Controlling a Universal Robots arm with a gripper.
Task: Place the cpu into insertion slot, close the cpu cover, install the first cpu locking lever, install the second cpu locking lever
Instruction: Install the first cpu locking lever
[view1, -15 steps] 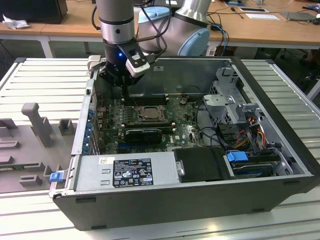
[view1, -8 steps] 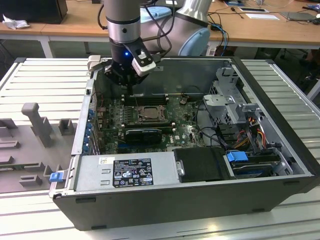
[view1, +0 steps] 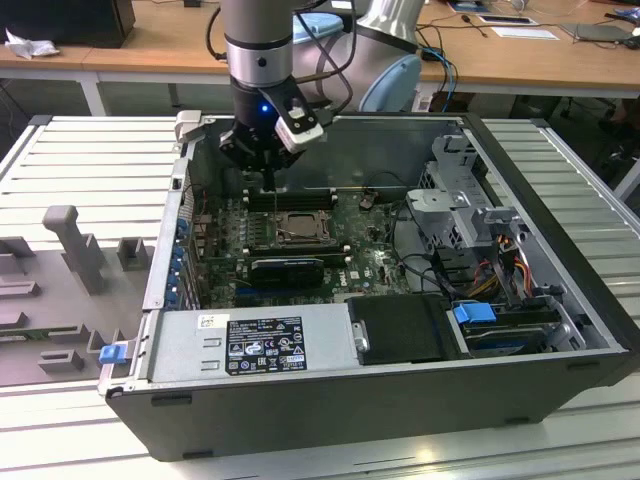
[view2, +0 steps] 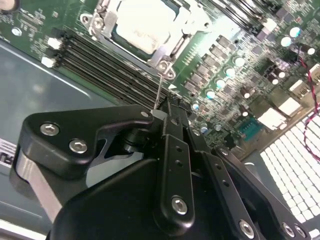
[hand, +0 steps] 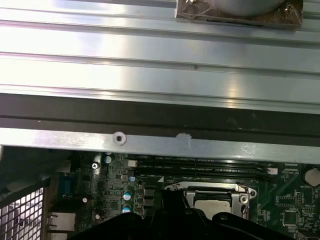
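The cpu (view2: 142, 25) sits in the insertion slot (view2: 116, 34). Its pale top shows through the cut-out of the cpu cover (view2: 182, 30), which lies flat down over it. From a corner of the cover a thin wire locking lever (view2: 159, 90) rises to the tool (view2: 164, 114), whose black fingers are clenched on its upper end. Long black memory slots (view2: 105, 62) run just beside the insertion slot, between it and the tool. In the exterior view the tool hangs over the far part of the open computer case (view1: 350, 400), toward the exterior view's left. The case rests on a ribbed metal counter (view1: 90, 160).
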